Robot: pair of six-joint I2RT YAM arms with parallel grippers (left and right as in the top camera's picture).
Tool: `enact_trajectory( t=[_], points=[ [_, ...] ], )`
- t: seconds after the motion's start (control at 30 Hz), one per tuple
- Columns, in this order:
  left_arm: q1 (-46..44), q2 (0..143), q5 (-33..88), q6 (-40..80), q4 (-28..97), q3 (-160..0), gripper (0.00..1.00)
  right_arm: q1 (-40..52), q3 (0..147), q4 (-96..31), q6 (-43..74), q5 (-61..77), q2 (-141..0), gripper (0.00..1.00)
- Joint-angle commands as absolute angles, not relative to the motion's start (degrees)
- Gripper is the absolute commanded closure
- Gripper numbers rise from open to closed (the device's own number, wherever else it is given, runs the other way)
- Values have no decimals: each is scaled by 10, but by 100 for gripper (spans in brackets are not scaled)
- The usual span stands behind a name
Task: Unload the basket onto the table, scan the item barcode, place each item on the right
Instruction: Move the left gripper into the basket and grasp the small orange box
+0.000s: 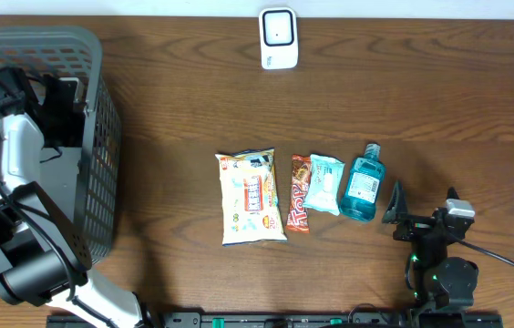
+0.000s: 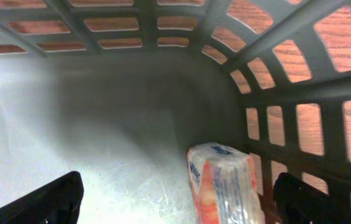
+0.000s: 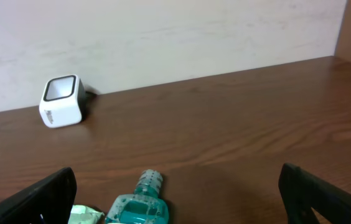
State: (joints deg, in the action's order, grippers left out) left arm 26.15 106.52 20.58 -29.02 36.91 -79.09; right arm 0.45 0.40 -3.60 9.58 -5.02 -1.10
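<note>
On the table (image 1: 193,109), bottle (image 1: 363,187) lies lengthwise, cap toward scanner (image 1: 278,38).

Overhead: even, soft light across the table (image 1: 193,100), wood grain sharp throughout. The basket (image 1: 102,137) throws a faint, diffuse shadow onto the wood on its right side. The white scanner (image 1: 278,38) reads very bright, its detail nearly washed out.

My left wrist view: dim and hazy inside the basket, soft focus all over. A pale glare patch lies on the floor at left. Wood through the mesh glows an oversaturated orange. The packet (image 2: 225,183) is blurred, with sheen on its wrap. My left fingers (image 2: 45,202) are black silhouettes.

My right wrist view: bright, with a pale, flat wall (image 3: 163,37) and a mild sheen on the wood. The bottle (image 3: 139,205) at the bottom edge is slightly soft. My right fingers (image 3: 325,196) are dark and featureless.
</note>
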Motion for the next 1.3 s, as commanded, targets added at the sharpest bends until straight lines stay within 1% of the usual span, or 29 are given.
enact_trajectory(
  t=[0.0, 0.63, 0.93, 1.1, 1.17, 1.23, 1.27],
  points=[
    [262, 1075, 199, -300, 353, -769, 2, 8, 3, -37, 89, -59, -11, 1],
    [262, 1075, 199, -300, 274, -717, 2, 8, 3, -37, 89, -59, -11, 1],
    [262, 1080, 199, -300, 268, -715, 0, 8, 3, -37, 89, -59, -11, 1],
    [261, 1113, 199, -299, 268, -715, 0, 8, 3, -37, 89, -59, -11, 1],
    [259, 1128, 199, -299, 269, -715, 4, 8, 3, -37, 89, -59, -11, 1],
    [258, 1142, 199, -299, 269, -715, 15, 8, 3, -37, 89, -59, -11, 1],
    [258, 1143, 199, -295, 269, -715, 19, 8, 3, -37, 89, -59, -11, 1]
  ],
)
